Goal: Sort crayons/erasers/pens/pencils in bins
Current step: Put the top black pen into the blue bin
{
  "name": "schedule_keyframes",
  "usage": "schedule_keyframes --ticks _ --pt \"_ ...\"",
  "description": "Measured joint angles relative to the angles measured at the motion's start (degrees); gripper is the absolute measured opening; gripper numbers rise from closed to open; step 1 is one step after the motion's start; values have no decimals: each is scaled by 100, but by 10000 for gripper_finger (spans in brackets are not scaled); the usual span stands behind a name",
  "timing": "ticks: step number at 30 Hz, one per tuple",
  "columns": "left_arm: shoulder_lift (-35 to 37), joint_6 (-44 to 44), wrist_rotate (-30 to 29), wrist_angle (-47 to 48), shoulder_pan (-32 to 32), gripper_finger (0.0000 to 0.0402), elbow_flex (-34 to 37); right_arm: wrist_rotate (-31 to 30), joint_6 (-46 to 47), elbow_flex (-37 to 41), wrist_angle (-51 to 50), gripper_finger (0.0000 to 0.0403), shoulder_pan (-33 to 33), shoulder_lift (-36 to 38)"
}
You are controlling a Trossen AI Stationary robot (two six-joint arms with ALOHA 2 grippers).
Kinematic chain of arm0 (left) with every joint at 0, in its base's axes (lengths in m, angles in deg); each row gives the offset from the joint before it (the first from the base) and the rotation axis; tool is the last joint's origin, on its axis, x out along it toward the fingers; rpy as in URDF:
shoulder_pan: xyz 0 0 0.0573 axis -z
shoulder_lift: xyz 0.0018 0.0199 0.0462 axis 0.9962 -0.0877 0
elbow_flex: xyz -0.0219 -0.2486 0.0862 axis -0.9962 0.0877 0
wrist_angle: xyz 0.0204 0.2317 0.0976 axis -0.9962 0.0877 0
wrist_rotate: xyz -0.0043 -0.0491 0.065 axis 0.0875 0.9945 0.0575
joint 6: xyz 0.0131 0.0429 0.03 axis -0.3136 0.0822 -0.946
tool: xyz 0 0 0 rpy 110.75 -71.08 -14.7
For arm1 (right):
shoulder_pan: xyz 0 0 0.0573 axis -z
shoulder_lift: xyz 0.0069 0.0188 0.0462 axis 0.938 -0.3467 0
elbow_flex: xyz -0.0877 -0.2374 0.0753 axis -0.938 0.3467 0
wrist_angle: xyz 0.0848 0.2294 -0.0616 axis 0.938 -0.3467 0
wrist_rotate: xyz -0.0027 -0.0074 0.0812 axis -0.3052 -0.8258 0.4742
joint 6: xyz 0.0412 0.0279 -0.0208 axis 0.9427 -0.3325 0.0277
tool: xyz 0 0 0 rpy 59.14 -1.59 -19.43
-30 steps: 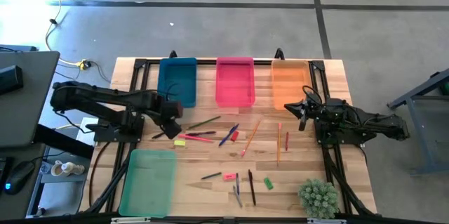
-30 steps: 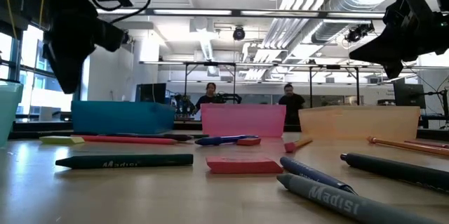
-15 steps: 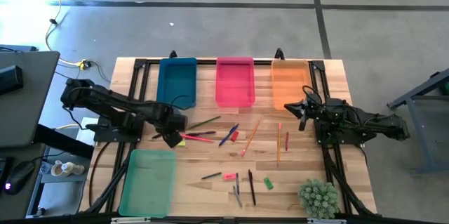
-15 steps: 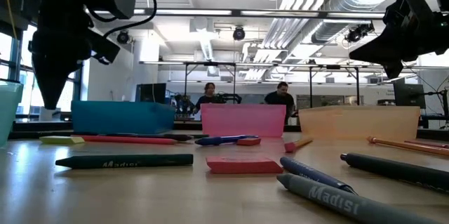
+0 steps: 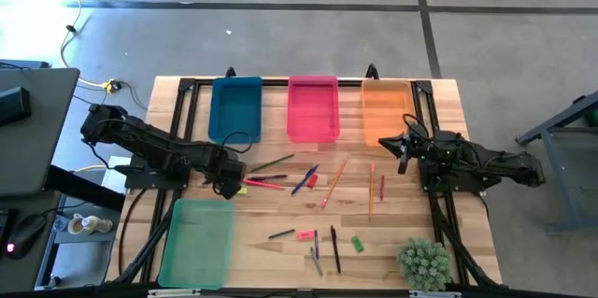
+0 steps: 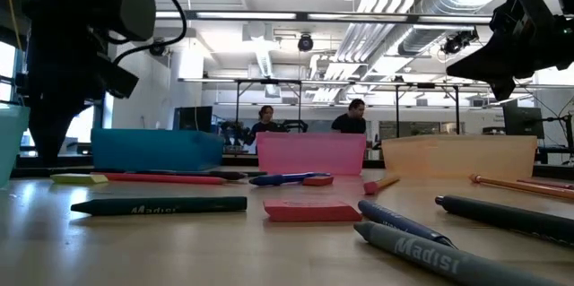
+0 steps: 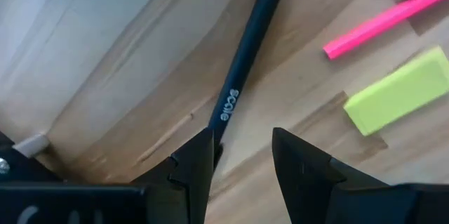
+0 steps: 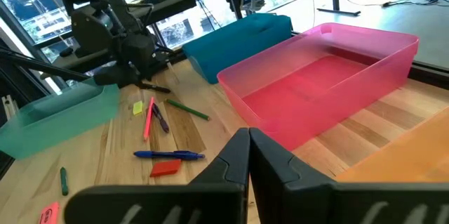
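Over on the left side of the wooden table (image 5: 448, 149), the left gripper (image 5: 227, 184) has dropped from mid-air, where it hung a second ago, to just above the boards. Its two dark fingers (image 7: 193, 168) stand partly apart with nothing between them yet, straddling the near end of a black pen (image 7: 242, 62) with white lettering. Just beside it lie a flat yellow eraser (image 7: 396, 92) and a pink-red pencil (image 7: 382, 20). My reading: the descent means a pick is about to start, pen first.

Moving right, all four shallow plastic trays look bare: light green bin (image 5: 198, 242) at the near left, blue bin (image 5: 235, 106), pink bin (image 5: 312, 106) and orange bin (image 5: 387, 111) along the far edge. So sorting has barely begun. Between them the scatter sits untouched: an olive pencil (image 5: 272, 163), a blue pen (image 5: 305, 180), an orange pencil (image 5: 334, 182), a pink eraser (image 5: 306, 234), a green eraser (image 5: 357, 243).

At far right, the right gripper (image 5: 403, 150) waits by the orange bin, fingers closed tight, holding nothing.
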Motion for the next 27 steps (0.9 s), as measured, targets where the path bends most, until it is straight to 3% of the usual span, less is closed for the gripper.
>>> schedule_keyframes --ticks 10,20,27 --pt "0 -564 -144 -137 -234 133 240 2 2 -2 0 0 -1 0" --pt "25 -1407 539 -739 -791 133 597 2 2 0 0 0 0 0" --pt "24 -1796 659 -745 -1046 133 627 2 0 -2 2 0 -1 0"
